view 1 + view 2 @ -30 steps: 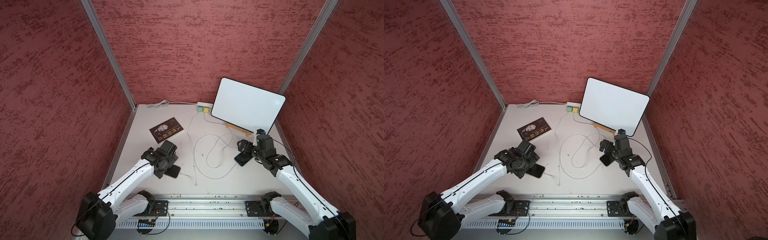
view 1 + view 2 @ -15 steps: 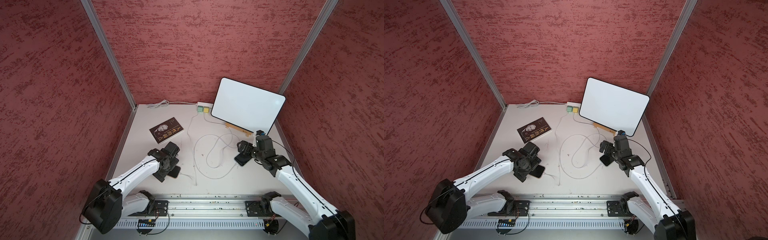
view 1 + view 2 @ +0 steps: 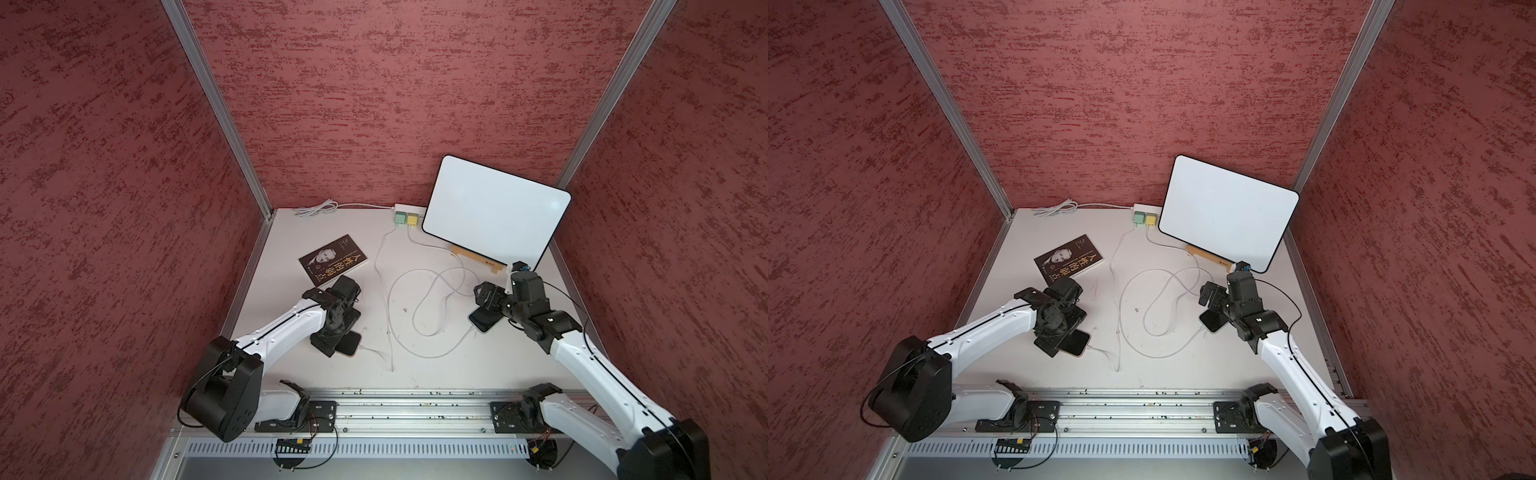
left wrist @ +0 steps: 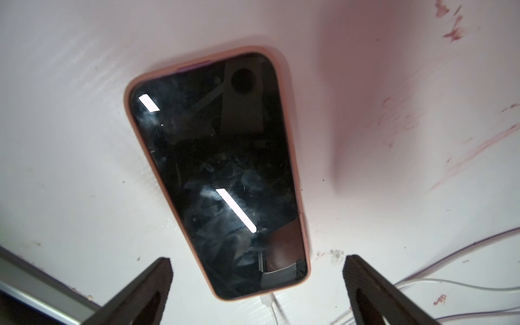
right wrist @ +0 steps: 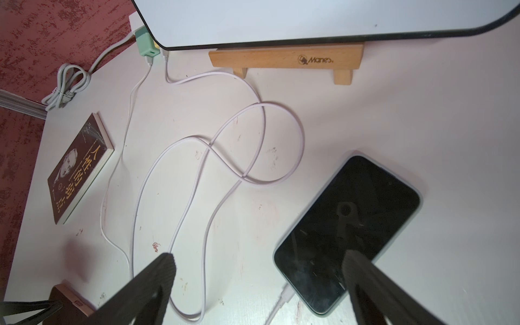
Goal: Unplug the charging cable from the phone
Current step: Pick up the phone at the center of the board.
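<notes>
The phone [image 4: 222,174] has a glossy, smudged glass screen and a matt peach case. The worktop [image 4: 70,140] is matt white, scuffed and stained. The stand [image 5: 285,57] is smooth pale wood. The walls [image 3: 374,104] are rough-textured. The fingers [image 4: 140,292] look ribbed.

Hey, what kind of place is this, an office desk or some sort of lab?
Probably a robot test booth, not an office: red panel walls box in a small white table, and the left arm and right arm sit on a metal rail at its front.
</notes>
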Action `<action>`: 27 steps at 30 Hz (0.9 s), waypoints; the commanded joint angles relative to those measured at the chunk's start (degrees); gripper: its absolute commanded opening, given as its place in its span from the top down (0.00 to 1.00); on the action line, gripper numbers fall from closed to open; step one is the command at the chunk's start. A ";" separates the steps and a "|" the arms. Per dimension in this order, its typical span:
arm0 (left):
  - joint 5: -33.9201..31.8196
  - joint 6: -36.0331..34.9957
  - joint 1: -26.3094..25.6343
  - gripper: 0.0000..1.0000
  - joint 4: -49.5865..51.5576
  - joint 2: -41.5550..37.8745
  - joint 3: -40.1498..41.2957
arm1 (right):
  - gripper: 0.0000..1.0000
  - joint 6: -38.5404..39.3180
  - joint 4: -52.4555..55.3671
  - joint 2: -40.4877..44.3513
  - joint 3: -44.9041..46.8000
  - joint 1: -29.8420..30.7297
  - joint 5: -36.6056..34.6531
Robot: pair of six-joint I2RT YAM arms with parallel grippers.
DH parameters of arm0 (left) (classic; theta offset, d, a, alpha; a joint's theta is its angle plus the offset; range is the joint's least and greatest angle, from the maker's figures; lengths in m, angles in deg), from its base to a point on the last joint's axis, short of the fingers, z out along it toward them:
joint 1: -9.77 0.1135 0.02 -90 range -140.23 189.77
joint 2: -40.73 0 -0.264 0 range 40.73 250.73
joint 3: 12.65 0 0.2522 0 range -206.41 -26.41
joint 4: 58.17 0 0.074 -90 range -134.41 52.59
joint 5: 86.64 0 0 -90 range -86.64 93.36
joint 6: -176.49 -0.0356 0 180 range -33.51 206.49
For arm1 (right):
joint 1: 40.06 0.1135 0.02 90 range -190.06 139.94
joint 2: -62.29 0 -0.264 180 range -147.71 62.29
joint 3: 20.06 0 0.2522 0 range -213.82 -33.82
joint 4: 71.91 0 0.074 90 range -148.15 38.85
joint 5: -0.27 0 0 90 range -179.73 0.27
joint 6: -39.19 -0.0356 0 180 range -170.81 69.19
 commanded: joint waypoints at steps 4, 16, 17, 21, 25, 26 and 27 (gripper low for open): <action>1.48 0.96 1.44 0.00 -1.92 -0.16 1.85 | 0.01 -0.56 -1.28 0.26 0.72 0.54 -2.30; 0.24 0.32 1.14 0.00 0.60 -0.56 1.38 | 0.01 -1.62 -2.32 0.71 2.12 0.47 -2.82; 0.30 0.43 1.14 0.00 0.73 -0.34 1.26 | 0.01 -1.67 -2.18 0.78 2.09 0.47 -2.95; 0.35 0.54 1.27 0.00 1.01 1.24 0.45 | 0.01 -1.63 -1.75 1.77 2.16 0.51 -3.74; 0.84 0.69 1.14 0.00 -1.24 2.12 1.33 | 0.01 -1.54 -1.38 2.53 2.25 0.48 -4.21; 0.93 0.83 1.19 0.00 -1.71 2.26 1.64 | 0.01 -1.42 -1.24 2.55 2.18 0.47 -4.22; 0.94 0.95 1.15 0.00 -2.15 2.44 1.87 | 0.01 -1.45 -1.10 2.56 2.17 0.47 -4.21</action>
